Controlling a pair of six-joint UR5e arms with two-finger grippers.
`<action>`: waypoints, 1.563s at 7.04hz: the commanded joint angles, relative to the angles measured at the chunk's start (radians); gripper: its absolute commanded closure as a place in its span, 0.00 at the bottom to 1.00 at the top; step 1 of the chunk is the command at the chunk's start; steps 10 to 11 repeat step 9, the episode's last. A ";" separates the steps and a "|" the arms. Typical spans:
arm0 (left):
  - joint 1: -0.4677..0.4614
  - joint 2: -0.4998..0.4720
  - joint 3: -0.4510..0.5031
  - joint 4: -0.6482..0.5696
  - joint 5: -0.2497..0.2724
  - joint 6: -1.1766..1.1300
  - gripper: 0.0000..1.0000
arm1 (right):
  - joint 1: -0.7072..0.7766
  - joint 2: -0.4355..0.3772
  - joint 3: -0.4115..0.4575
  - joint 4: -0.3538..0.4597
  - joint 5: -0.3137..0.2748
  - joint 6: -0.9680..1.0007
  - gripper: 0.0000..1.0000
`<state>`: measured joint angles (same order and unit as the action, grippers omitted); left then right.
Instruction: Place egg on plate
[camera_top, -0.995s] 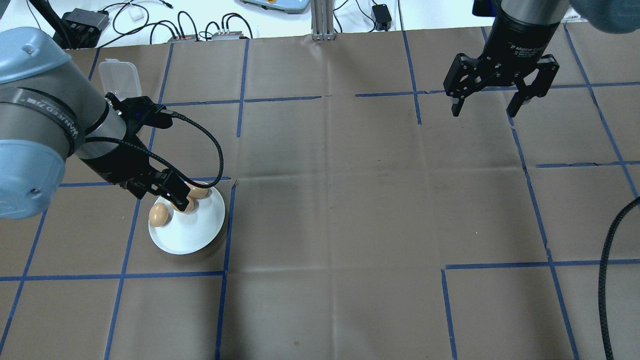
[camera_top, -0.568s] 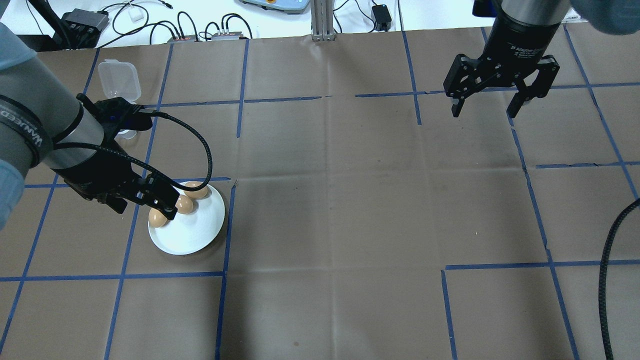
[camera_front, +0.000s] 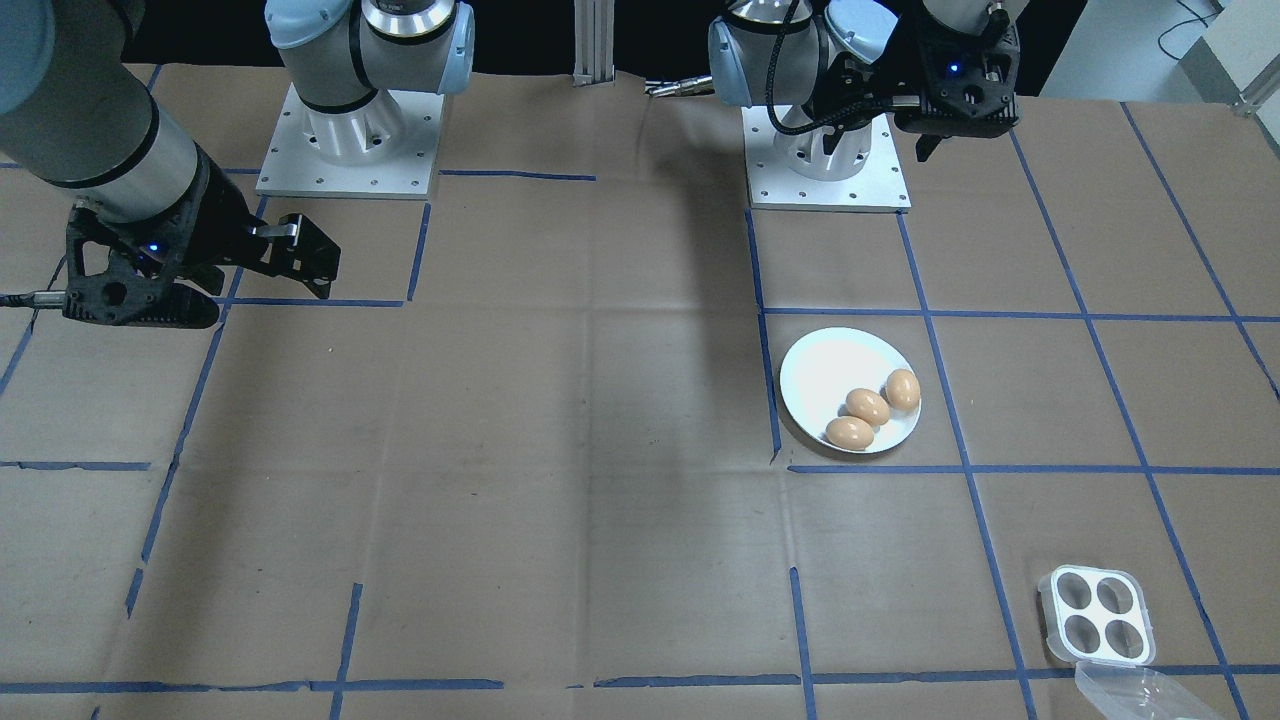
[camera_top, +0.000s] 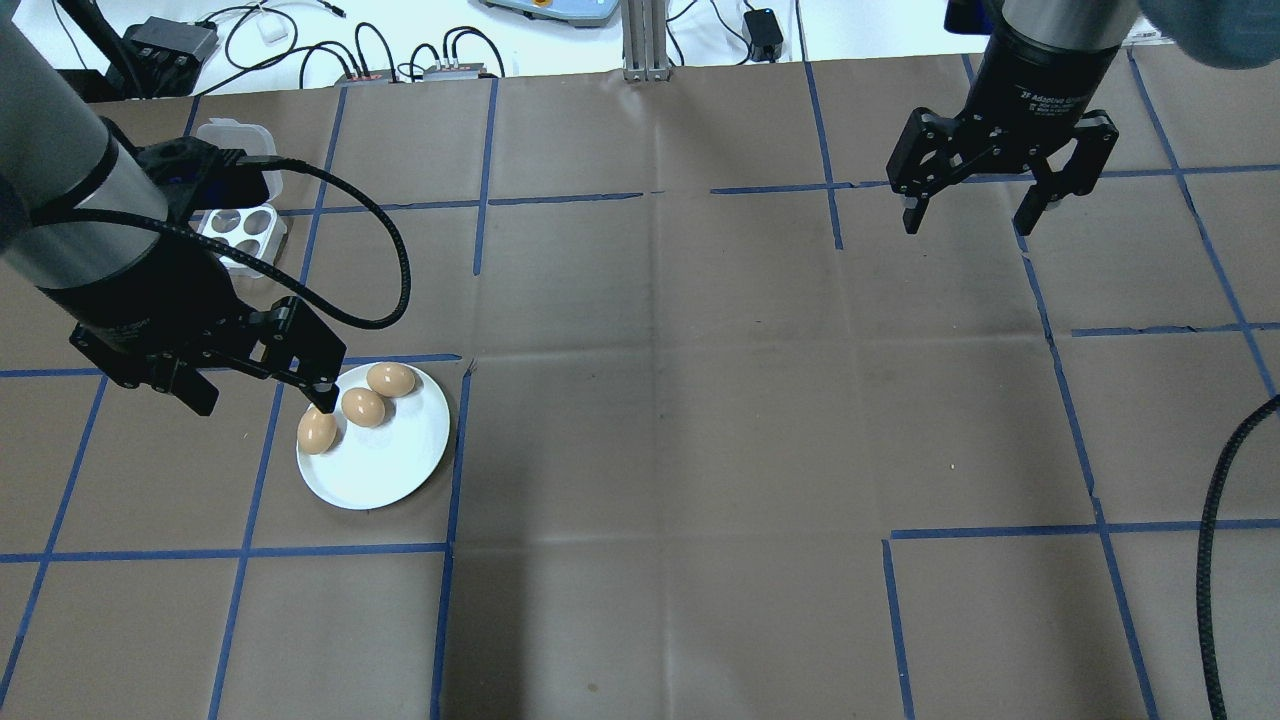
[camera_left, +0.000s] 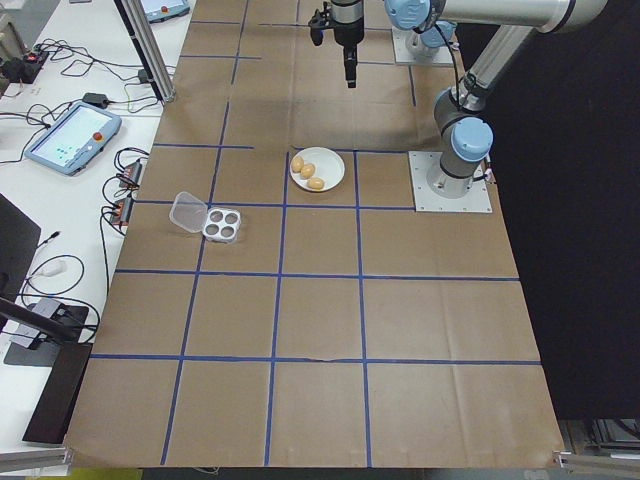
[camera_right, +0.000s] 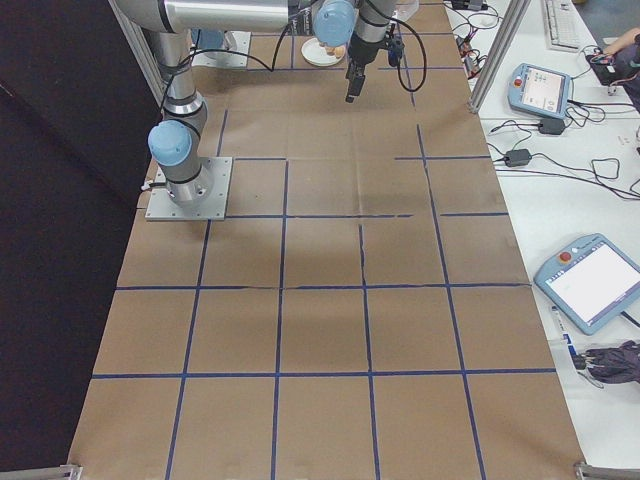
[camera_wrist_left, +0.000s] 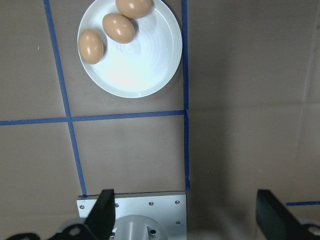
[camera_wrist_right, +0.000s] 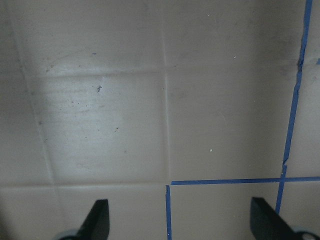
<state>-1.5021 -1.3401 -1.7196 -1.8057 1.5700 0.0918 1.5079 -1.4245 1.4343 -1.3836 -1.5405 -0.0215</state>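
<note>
Brown paper with a blue tape grid covers the tabletop (camera_top: 700, 400); cables and electronics are seen along the far edge in the overhead view.

A white plate (camera_top: 395, 475) sits in the left half of the overhead view, just inside a tape corner. Three brown eggs are carried on it: one egg near the rim (camera_top: 317, 432), a middle egg (camera_top: 363, 407) and a third egg (camera_top: 391, 379), lined up along the plate's far-left side, close together; contact between them cannot be confirmed. The egg tray (camera_front: 1096, 614) is seen with all four holes empty, its clear lid (camera_front: 1140, 692) folded open beside it, well apart from the plate.

The left gripper (camera_top: 255, 385) is rising, drawn back off the plate toward the robot's base — fingers apart, nothing between them. In the left wrist view the plate (camera_wrist_left: 150, 65) and all three eggs are looked down on from well above, with the two fingers spread at the bottom corners. The right gripper (camera_top: 1005, 205) is parked over bare paper at the far right, fingers wide apart and empty; only paper and tape are shown by its wrist camera.

Judged step: release done, left arm in retreat from the plate. With the tray empty and no other egg visible, the task is judged complete or nearly so. Next move calls only for a clean retreat upward — no sideways sweep, since the near-rim egg could be nudged and rolled off.
</note>
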 joint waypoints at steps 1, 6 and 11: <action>-0.023 -0.002 -0.001 0.005 0.033 -0.012 0.00 | 0.000 -0.001 0.000 0.000 -0.001 0.000 0.00; -0.024 0.004 -0.005 0.006 0.045 -0.012 0.00 | 0.000 -0.001 0.000 0.000 -0.001 0.000 0.00; -0.024 0.004 -0.002 0.006 0.045 -0.014 0.00 | 0.000 -0.001 0.000 0.000 0.000 0.000 0.00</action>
